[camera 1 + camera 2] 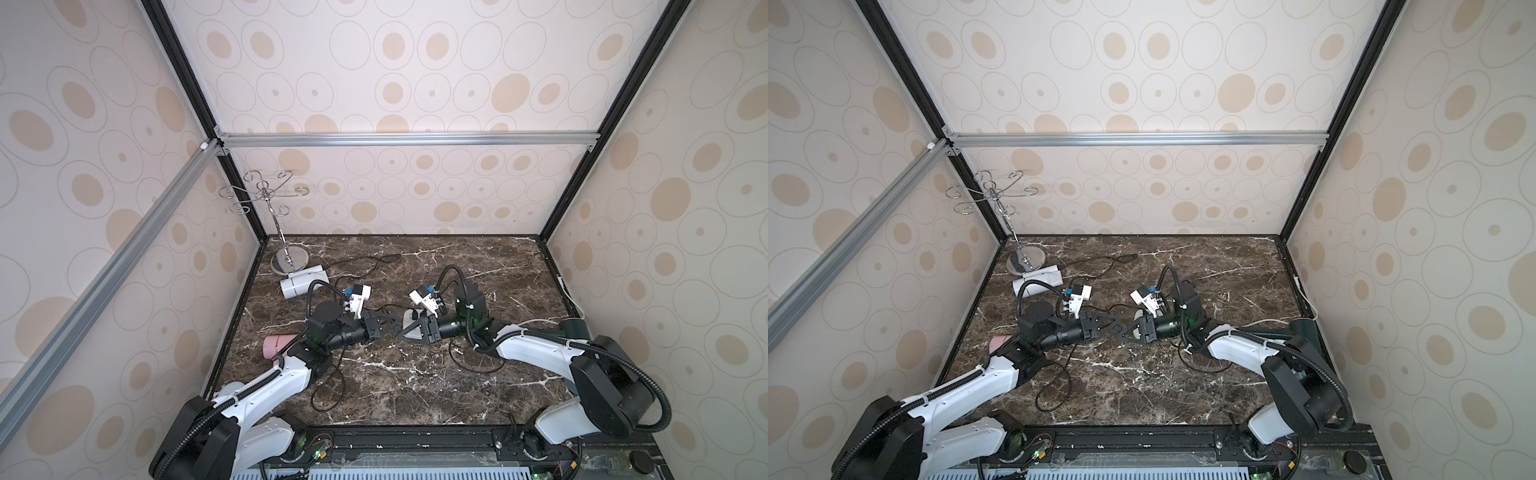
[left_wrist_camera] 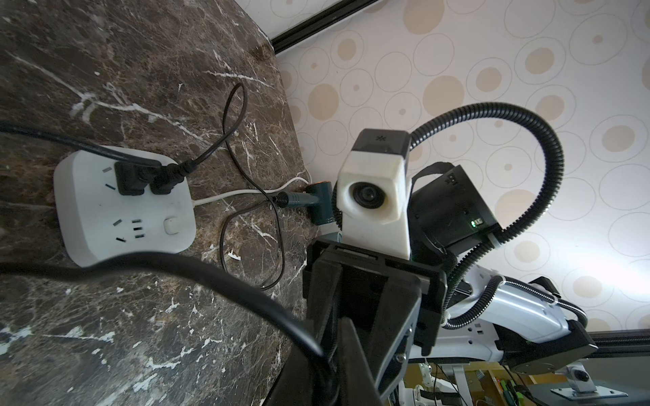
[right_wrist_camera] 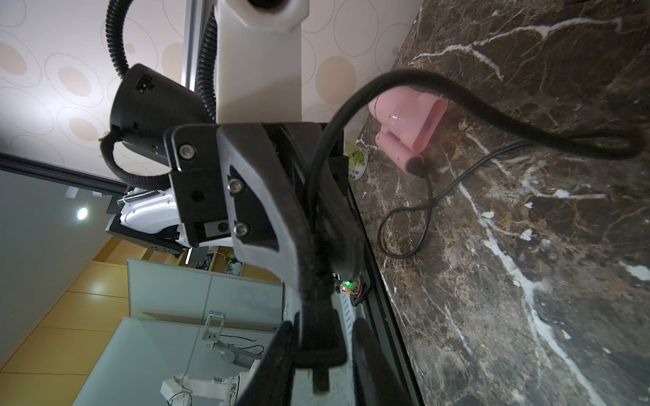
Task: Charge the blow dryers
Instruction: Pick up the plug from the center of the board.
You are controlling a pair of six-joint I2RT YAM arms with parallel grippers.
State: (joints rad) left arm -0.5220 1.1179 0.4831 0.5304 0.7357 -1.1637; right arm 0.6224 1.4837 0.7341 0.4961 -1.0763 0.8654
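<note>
Far left, by the worktop point(image 1: 415, 395) edge: pink blow dryer point(image 1: 276, 346) on its side, cord point(image 2: 169, 260) trailing to centre. At centre, left gripper point(image 1: 392, 322) clamped shut on that cord just behind the plug point(image 3: 318, 346). Plug lying level, prongs toward right gripper point(image 1: 405, 332), between its fingers; pinched or not, cannot tell. Just below, power strip point(image 2: 123, 204), right arm nearer, one socket free; likely needs prongs tipped downward.
</note>
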